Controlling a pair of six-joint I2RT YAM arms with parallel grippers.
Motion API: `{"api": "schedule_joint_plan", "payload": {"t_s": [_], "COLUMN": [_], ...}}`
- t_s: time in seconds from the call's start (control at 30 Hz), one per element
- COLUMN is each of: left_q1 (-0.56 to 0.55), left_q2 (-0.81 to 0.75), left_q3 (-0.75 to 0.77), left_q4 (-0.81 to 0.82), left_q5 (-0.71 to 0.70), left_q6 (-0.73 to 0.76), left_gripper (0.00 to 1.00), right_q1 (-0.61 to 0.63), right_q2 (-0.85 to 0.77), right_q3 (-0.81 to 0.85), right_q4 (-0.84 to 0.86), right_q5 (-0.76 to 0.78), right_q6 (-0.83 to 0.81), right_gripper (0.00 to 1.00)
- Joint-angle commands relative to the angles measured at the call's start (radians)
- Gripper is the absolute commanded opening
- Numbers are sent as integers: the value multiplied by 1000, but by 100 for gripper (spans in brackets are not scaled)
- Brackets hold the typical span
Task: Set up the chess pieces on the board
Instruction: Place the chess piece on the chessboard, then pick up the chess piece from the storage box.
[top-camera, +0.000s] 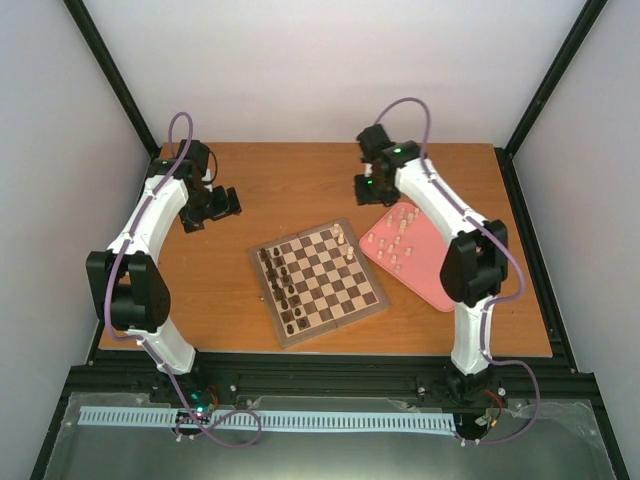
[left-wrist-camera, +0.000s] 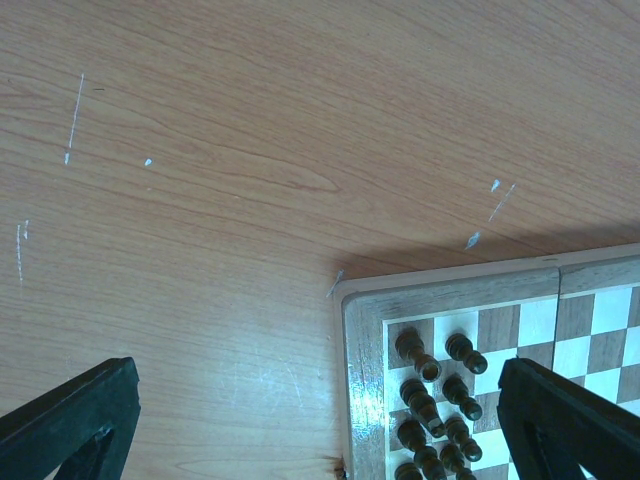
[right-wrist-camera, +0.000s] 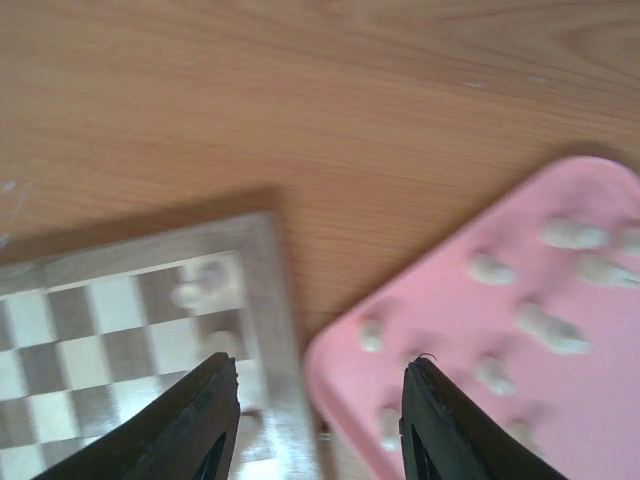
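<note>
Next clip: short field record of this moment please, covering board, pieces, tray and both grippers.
board: askew on table
dark pieces: two rows, board's left side
pale pieces on board: a few, right edge
pale pieces on tray: many, pink tray right of board
left gripper: open, empty, near board's left corner
right gripper: open, empty, above board-tray gap

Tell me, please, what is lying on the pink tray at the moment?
Many pale chess pieces lie scattered on the pink tray. From above, the right arm covers the tray's right part, so whatever sits beneath it cannot be seen.
</note>
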Motion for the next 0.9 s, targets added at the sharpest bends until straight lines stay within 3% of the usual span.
{"api": "schedule_joint_plan", "payload": {"t_s": [0.0, 0.33, 0.87], "left_q1": [-5, -6, -7], "left_q2": [-15, 14, 114], "left_q3": [9, 21, 75], "left_q4": [13, 13, 20], "left_q5": [7, 14, 27], "left_q6": [2, -7, -27], "left_gripper": [100, 100, 100], "right_q1": [-140, -251, -238], "right_q2": [-44, 19, 158], "right_q3": [-81, -48, 8], "right_q4": [-12, 8, -17], "right_q5": [31, 9, -82], "right_q6": [22, -41, -127], "right_gripper": [46, 42, 37]}}
